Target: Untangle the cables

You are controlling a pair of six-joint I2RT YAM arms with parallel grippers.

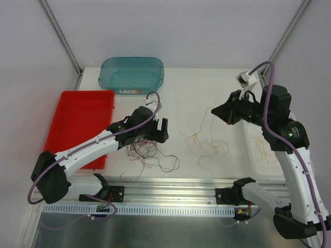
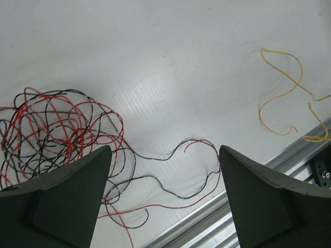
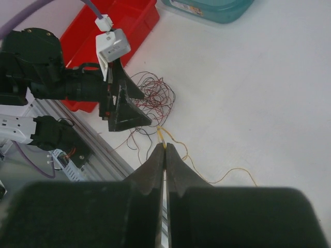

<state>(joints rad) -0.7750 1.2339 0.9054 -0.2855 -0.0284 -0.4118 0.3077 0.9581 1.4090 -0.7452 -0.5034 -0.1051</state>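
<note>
my left gripper [image 2: 164, 151] spread wide above the red and black tangle [image 2: 57, 129] on the worktop [image 1: 196, 98], my right gripper [image 3: 165, 150] pinched on the yellow cable [image 3: 163, 140], its loops lying beside the tangle

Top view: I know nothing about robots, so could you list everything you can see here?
red and black cables: one loose tangle, on the table left of centre
yellow-orange cables: a few loose strands, table centre
tray: one, red, left side
bin: one, teal, far edge
table: one, white
left claw: one, dark, open above the red and black tangle
right claw: one, dark, shut on a yellow-orange strand
</note>
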